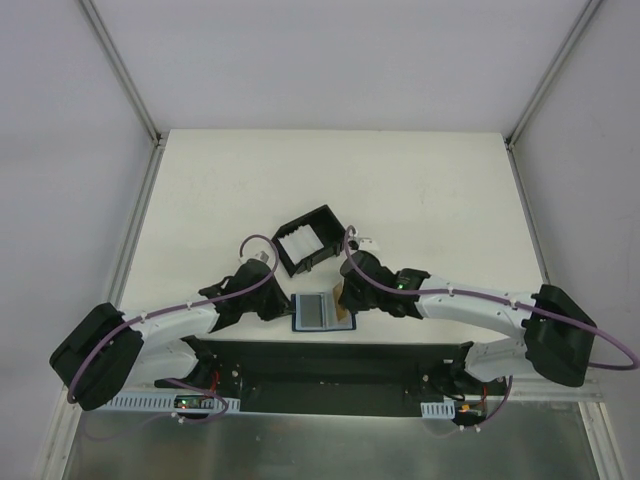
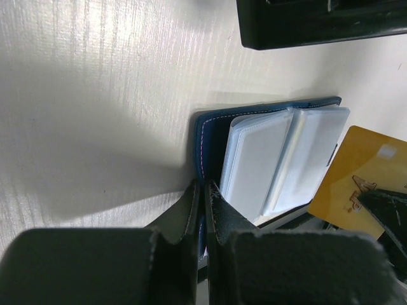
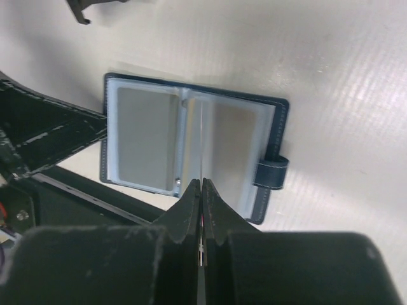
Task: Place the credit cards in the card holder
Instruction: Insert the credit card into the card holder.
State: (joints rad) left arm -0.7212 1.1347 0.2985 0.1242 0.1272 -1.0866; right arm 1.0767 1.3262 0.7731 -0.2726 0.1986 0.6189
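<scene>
From above, the card holder (image 1: 322,312) lies open on the desk (image 1: 420,200) near its front edge, between the two arms. The left gripper (image 1: 278,303) is at its left side and the right gripper (image 1: 345,292) at its upper right. Just behind it stands a black box frame (image 1: 300,222) with white cards (image 1: 303,243) inside, though the overhead view is too small to show either grip. The left wrist camera fills that in: the left gripper (image 2: 203,187) is clenched on the navy cover edge of the card holder (image 2: 273,159), whose clear sleeves fan upward. To the right, a gold credit card (image 2: 356,178) shows its full face, tilted, with a dark fingertip at its lower corner. The right wrist camera sees that same card only edge-on, as a thin pale line (image 3: 201,140) rising from the right gripper (image 3: 201,184), which is pinched tight on it. The card stands above the right half of the card holder (image 3: 146,133), and whether it touches the sleeves cannot be told. Only this view shows the strap tab on the right flap.
</scene>
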